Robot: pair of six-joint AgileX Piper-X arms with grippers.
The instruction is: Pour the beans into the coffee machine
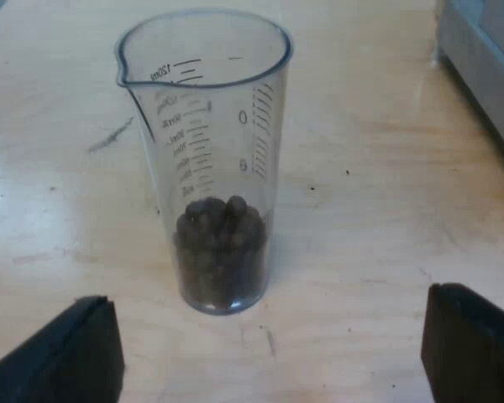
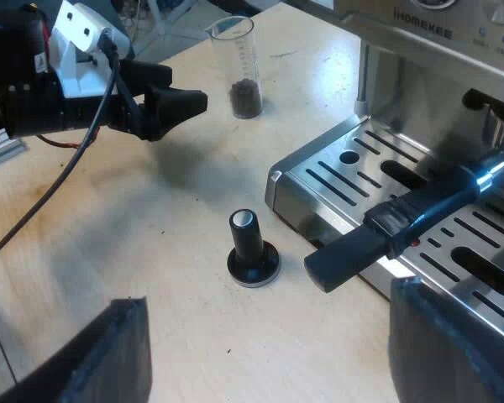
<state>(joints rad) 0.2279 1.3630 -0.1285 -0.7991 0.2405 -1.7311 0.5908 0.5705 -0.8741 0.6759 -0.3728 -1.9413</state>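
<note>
Measuring glass (image 1: 210,168) stands upright on wooden table (image 1: 378,210), with beans (image 1: 220,252) filling its bottom. Left gripper (image 1: 273,344) is spread wide, one finger on each side of the glass, both clear of it, grasping nothing. Right gripper (image 2: 269,348) is also spread wide and empty, over the table near black-knob tamper (image 2: 250,250), which stands upright near drip tray (image 2: 336,168) of espresso machine (image 2: 428,50). Dark holder handle (image 2: 386,231) sticks out over the tray.
</note>
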